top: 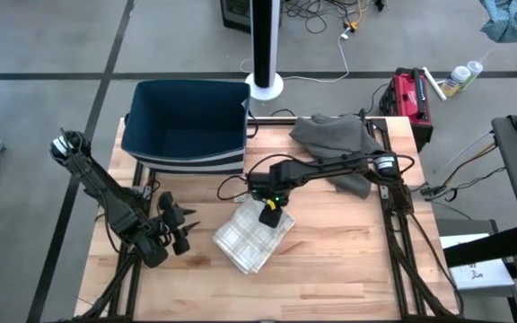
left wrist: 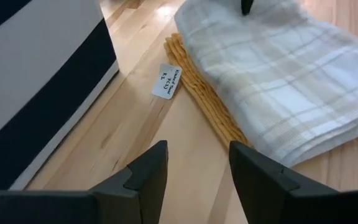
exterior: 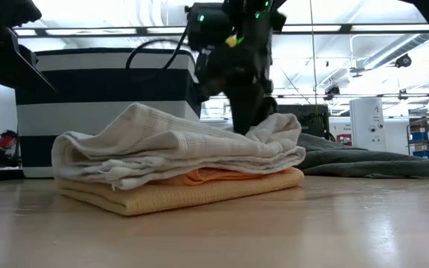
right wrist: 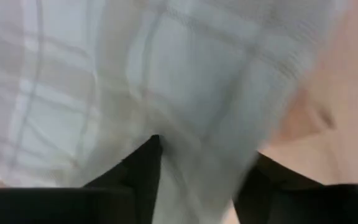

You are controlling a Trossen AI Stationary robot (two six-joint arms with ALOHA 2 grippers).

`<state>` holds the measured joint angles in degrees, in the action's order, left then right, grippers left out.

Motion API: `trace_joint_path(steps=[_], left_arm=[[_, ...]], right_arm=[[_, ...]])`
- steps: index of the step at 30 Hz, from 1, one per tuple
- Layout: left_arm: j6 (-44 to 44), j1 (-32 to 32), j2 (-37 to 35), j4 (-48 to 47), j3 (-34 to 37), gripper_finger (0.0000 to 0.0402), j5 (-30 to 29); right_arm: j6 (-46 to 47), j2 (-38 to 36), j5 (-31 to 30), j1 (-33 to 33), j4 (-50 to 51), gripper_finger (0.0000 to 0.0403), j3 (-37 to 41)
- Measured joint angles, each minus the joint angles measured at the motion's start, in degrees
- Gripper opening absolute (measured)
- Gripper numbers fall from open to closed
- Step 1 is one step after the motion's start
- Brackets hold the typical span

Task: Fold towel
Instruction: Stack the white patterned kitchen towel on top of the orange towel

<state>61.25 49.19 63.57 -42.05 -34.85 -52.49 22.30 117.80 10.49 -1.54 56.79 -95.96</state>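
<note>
A white plaid towel lies folded in several layers on a folded orange towel at the table's middle. My right gripper points steeply down at the white towel's far end, fingers apart, with plaid cloth showing between them. My left gripper waits open above the bare wood to the stack's left, aimed at the stack. A small white label lies flat on the wood beside the orange towel. My right gripper comes from above at the white towel's far end, with one finger on each side of a ridge of cloth. The view is blurred, and I cannot tell whether the fingertips touch the cloth. The towel lies rumpled on the stack.
A navy basket with white bands stands at the far left of the table, close behind the stack. A crumpled grey cloth lies at the far right, under the right arm. Bare wood runs along the near edge.
</note>
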Motion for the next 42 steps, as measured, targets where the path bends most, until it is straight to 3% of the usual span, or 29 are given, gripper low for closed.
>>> trace_joint_path(steps=[3, 7, 10, 13, 19, 24, 34, 42], left_arm=[[0.35, -0.02, 0.00, 3.70, 1.16, 0.0165, 1.28], [-3.58, -0.02, 1.72, 15.44, 4.77, 0.0162, 3.01], [-7.54, -0.06, 5.50, 27.04, 7.37, 0.0162, 1.84], [-8.34, -0.11, 10.45, 31.40, 7.91, 0.0166, 0.42], [-6.75, -0.11, 20.38, 31.45, 3.79, 0.0186, 0.93], [-5.59, -0.17, 26.03, 31.21, 0.56, 0.0204, 1.85], [1.49, -0.89, 30.90, 30.73, 0.22, 0.0228, -2.89], [7.32, -2.72, 31.65, 30.65, 1.69, 0.0225, -5.18]], right_arm=[[-1.22, -3.04, -2.70, 0.46, 2.33, 0.0186, -0.29], [-2.54, -7.53, -8.45, 3.12, 3.19, 0.0213, -0.42], [-4.56, -9.15, -11.26, 6.81, 0.63, 0.0226, -0.40], [-7.02, -9.25, -11.70, 11.26, -3.11, 0.0231, -0.36], [-9.44, -4.30, -11.55, 18.51, -11.82, 0.0223, -0.20], [-9.79, -0.66, -11.57, 19.81, -19.89, 0.0217, -0.22], [-11.89, 6.32, -11.66, 20.02, -28.16, 0.0221, -0.22], [-12.92, 4.83, -11.75, 20.29, -28.87, 0.0217, -0.22]])
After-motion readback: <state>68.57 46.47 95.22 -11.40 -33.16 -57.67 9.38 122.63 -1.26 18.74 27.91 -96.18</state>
